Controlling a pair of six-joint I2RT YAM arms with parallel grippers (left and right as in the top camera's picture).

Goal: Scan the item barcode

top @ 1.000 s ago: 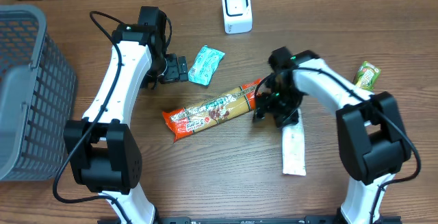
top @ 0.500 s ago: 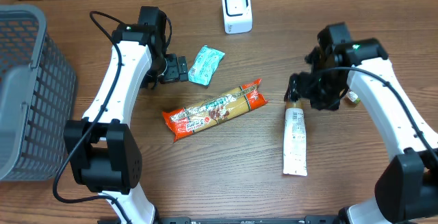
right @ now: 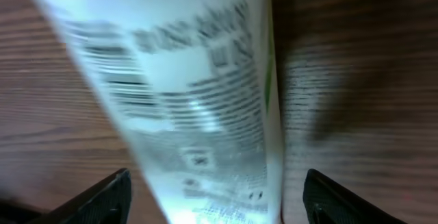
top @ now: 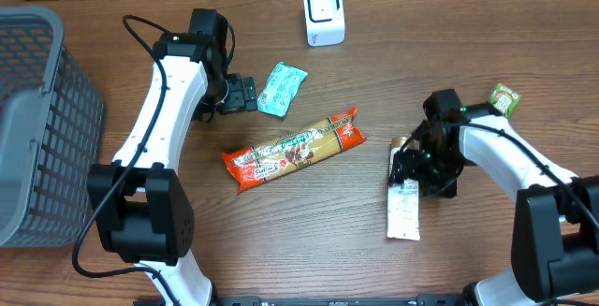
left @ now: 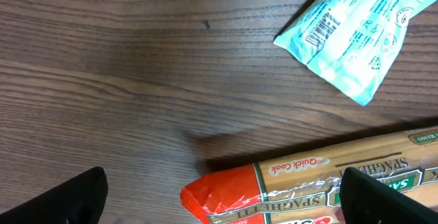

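- We judge the step to be picking up the white tube [top: 404, 208], which lies flat on the tabletop [top: 309, 250], right of centre, nearer the front edge.
- Our right gripper [top: 413, 169] straddles its middle, jaws spread, fingers [right: 102, 198] clear of it either side.
- Next we should close, lift, then turn the printed side toward the scanner [top: 324, 13] by the back edge.
- Our left gripper [top: 246, 94] hangs wide open, holding nothing.

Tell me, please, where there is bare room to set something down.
Bare wood: toward the robot from the spaghetti pack, left of the white tube; also between scanner and green packet. Crowded around the teal packet.
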